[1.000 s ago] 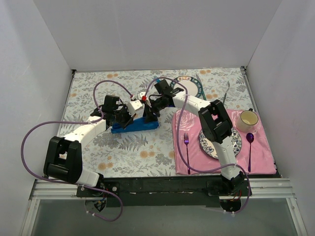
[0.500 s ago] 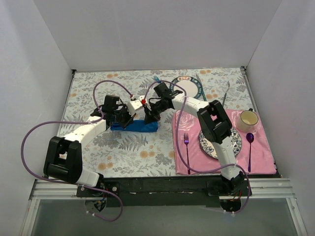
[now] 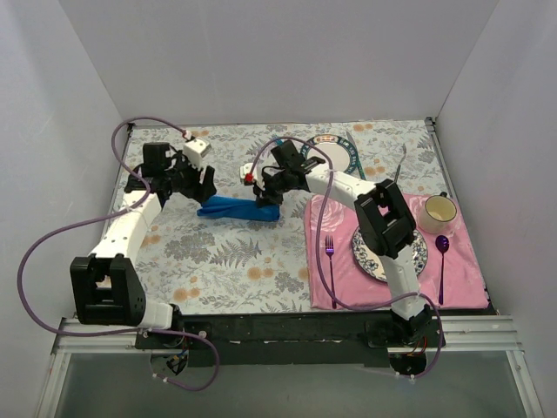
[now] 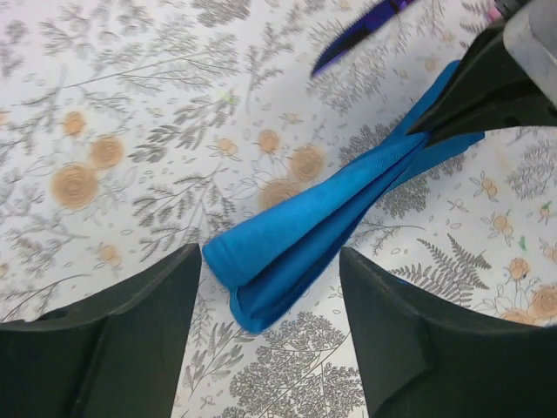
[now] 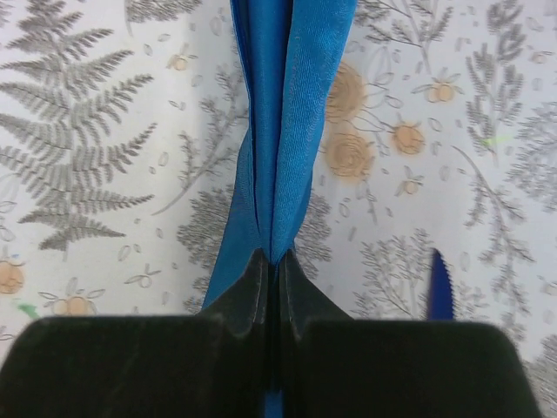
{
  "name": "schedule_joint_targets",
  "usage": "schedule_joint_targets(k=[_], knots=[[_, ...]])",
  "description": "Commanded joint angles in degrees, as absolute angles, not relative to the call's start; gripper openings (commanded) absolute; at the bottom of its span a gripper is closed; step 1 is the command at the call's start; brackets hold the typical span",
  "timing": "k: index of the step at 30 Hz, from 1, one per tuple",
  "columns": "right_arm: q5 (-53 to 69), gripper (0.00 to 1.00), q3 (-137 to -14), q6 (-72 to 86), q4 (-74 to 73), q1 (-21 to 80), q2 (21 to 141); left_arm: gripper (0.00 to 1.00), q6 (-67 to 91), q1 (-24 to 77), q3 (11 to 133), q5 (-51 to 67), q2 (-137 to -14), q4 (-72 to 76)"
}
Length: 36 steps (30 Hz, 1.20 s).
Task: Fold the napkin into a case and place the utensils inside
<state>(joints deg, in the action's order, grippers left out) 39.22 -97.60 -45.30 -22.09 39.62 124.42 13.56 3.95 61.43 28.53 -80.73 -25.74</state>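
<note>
The fern-print table (image 3: 218, 261) carries the napkin (image 3: 233, 209) left of centre, gathered into a narrow blue bundle. Its long axis runs left to right, with one rolled end pointing toward the left arm and the other toward the right arm. The right gripper (image 3: 266, 195) is pinched tight on that right end, the cloth's tip showing past its fingers, while the left gripper (image 3: 203, 179) hangs with jaws apart by the rolled end, clear of it. A dark purple knife (image 4: 365, 22) lies near the napkin, cut off by the top edge of the left wrist view.

Plain white walls (image 3: 278, 61) on three sides; fern-print tablecloth (image 3: 228, 272); even light
</note>
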Motion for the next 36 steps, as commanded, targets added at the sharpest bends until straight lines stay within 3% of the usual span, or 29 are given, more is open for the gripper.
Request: schedule_joint_targets(k=[1, 7, 12, 21, 24, 26, 29, 31, 33, 34, 36], knots=[[30.86, 0.01, -94.42, -48.07, -13.74, 41.04, 118.58, 0.67, 18.98, 0.27, 64.95, 29.36, -76.47, -29.79], [18.91, 0.01, -86.15, -53.6, -5.38, 45.52, 114.09, 0.72, 22.85, -6.23, 64.69, 28.74, -77.17, -31.29], [11.01, 0.01, -71.82, -58.96, 7.37, 50.0, 108.03, 0.73, 24.17, -8.61, 63.55, 28.65, -76.9, -31.73], [6.42, 0.02, -59.34, -65.47, 14.85, 55.54, 103.71, 0.74, 24.43, -8.96, 61.7, 28.3, -76.46, -32.17], [6.06, 0.12, -57.75, -66.44, 15.64, 56.86, 103.27, 0.74, 24.35, -8.96, 61.35, 28.04, -76.38, -32.43], [6.41, 0.28, -56.6, -66.44, 15.65, 57.39, 103.01, 0.74, 24.26, -8.96, 61.35, 28.39, -76.2, -32.78], [7.38, 0.38, -55.81, -66.36, 14.24, 58.09, 102.04, 0.75, 23.56, -8.96, 61.52, 30.05, -76.2, -34.44], [8.35, 0.52, -55.72, -65.92, 13.45, 58.27, 100.9, 0.75, 22.94, -8.96, 61.87, 31.72, -76.38, -35.68], [10.1, 0.59, -55.55, -65.39, 12.31, 58.54, 99.33, 0.73, 20.4, -8.96, 62.83, 36.55, -77.42, -39.01], [10.89, 0.66, -55.81, -64.43, 11.61, 58.54, 98.79, 0.73, 19.69, -8.96, 63.19, 38.13, -77.87, -40.07], [13.53, 0.73, -57.47, -63.2, 7.83, 58.62, 96.78, 0.66, 17.24, -8.97, 64.33, 41.82, -80.05, -44.11]])
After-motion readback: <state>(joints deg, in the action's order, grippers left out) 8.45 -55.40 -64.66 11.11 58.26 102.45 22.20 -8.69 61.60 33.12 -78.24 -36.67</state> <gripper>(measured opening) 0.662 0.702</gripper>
